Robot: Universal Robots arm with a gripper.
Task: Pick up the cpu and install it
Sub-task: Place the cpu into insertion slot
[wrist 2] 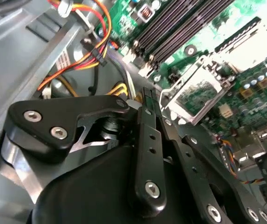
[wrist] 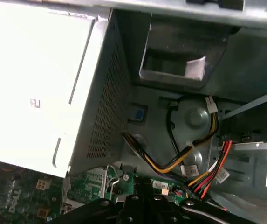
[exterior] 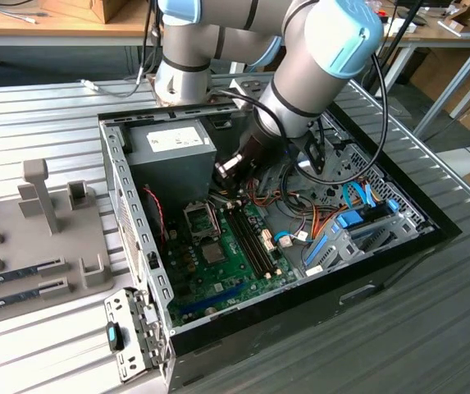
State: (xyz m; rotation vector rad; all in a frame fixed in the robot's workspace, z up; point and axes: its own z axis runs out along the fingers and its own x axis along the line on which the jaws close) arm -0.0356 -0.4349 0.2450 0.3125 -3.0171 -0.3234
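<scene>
the black-fingered gripper (wrist 2: pixel 145 100), jaws pressed together with nothing visible between them, hangs inside the open black computer case (exterior: pixel 399 246) near the metal-framed socket (wrist 2: pixel 194 95) holding the silver-grey square cpu (wrist 2: pixel 196 93)

The black gripper (wrist 2: pixel 145 100) fills the near part of the second wrist view, its linkage arms studded with silver screws and its narrow fingers drawn together at the tip. Beyond it lies the green board (wrist 2: pixel 245 88), with the open socket (wrist 2: pixel 196 95) in its metal frame beside the long black memory slots (wrist 2: pixel 170 30). Orange, yellow and red wires (wrist 2: pixel 93 51) curve past the grey metal case wall (wrist 2: pixel 17 42).
</scene>
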